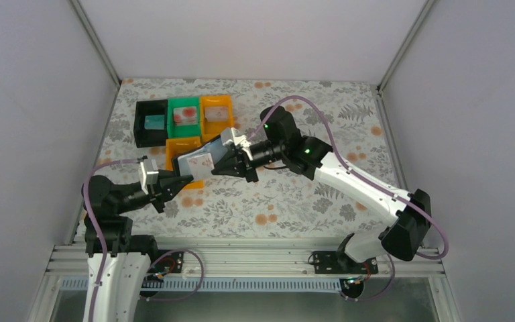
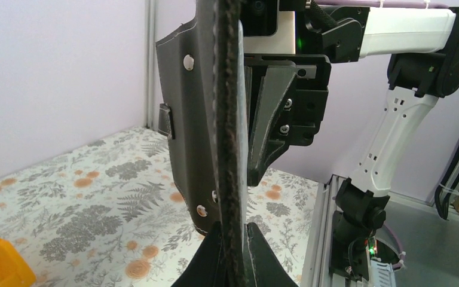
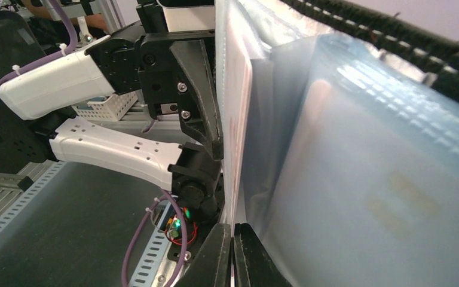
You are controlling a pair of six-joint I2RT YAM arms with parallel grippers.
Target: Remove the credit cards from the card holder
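Left gripper fingers pinch the black stitched edge of the card holder; right gripper fingers are closed on its pale inner side, card or pocket I cannot tell; the holder hangs between both, over an orange tray.

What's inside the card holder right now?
A whitish card with faint red marks stands edge-on beside the blue sleeve of the card holder, apparently pinched by the right tool. The cloudy sleeve shows a pale card with faint yellowish smudges behind it.
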